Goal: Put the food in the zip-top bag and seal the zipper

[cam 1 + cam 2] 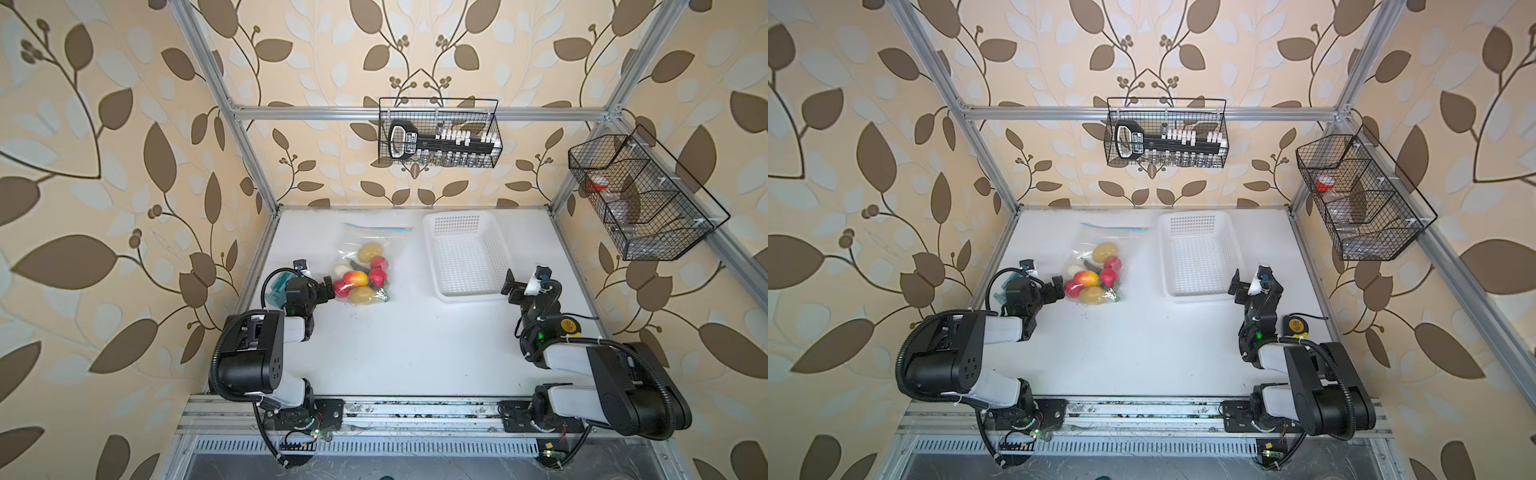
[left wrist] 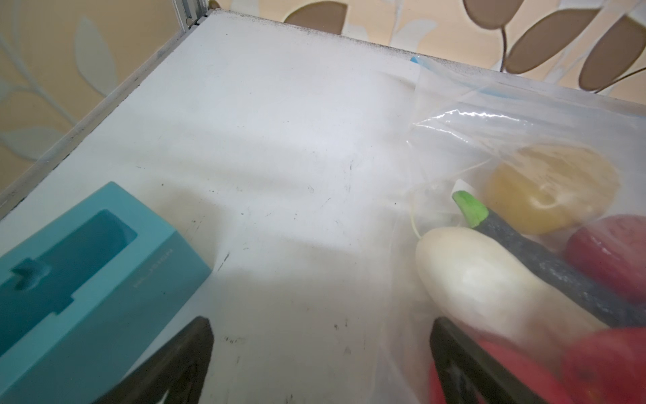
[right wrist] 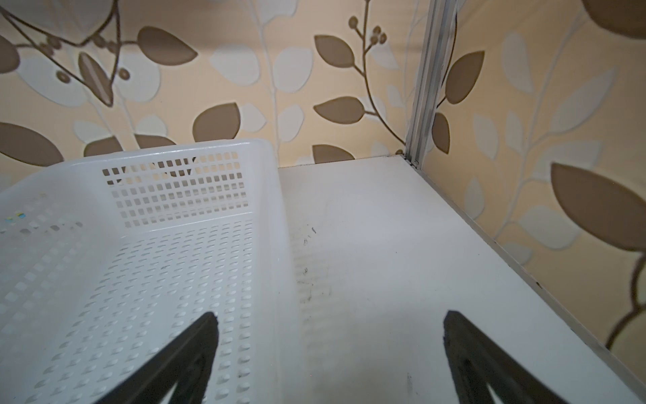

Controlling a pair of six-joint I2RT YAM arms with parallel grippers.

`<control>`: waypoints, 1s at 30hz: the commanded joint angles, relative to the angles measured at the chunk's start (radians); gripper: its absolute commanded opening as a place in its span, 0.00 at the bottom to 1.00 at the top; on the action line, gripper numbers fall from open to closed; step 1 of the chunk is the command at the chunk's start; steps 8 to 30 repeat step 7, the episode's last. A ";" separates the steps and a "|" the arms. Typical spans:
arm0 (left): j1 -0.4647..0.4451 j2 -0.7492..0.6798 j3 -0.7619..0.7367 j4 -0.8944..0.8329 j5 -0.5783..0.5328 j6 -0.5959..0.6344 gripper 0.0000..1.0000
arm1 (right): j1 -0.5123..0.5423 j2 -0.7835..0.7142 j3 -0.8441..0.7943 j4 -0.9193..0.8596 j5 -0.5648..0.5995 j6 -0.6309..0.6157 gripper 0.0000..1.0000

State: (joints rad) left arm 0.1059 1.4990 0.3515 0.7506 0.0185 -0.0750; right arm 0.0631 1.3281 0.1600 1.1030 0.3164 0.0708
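Observation:
The zip-top bag (image 1: 358, 240) (image 1: 1090, 241) lies flat on the white table, left of centre. The food (image 1: 360, 275) (image 1: 1094, 274) sits inside it in a heap: potatoes, red pieces and a mango. The left wrist view shows a potato (image 2: 548, 189), a white piece (image 2: 482, 276) and a dark eggplant (image 2: 545, 266) through the film. The blue zipper (image 1: 376, 227) (image 2: 489, 92) runs along the bag's far edge. My left gripper (image 1: 330, 288) (image 1: 1059, 286) (image 2: 321, 321) is open at the bag's near-left side, one finger against the film. My right gripper (image 1: 508, 286) (image 1: 1235, 284) (image 3: 330, 316) is open and empty.
A white perforated basket (image 1: 457, 215) (image 1: 1196, 216) (image 3: 174, 154) stands right of the bag; my right gripper hovers over its near right corner. A teal block (image 1: 276, 291) (image 2: 70, 273) lies behind my left gripper. A yellow tape measure (image 1: 568, 326) sits by the right arm. Wire baskets (image 1: 440, 133) hang on the frame.

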 commanded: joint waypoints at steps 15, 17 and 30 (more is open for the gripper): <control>-0.023 0.011 0.048 -0.019 -0.032 0.028 0.99 | -0.003 0.014 -0.004 -0.049 -0.011 -0.026 1.00; -0.023 0.011 0.048 -0.019 -0.032 0.028 0.99 | -0.003 0.014 -0.004 -0.049 -0.011 -0.026 1.00; -0.023 0.011 0.048 -0.019 -0.032 0.028 0.99 | -0.003 0.014 -0.004 -0.049 -0.011 -0.026 1.00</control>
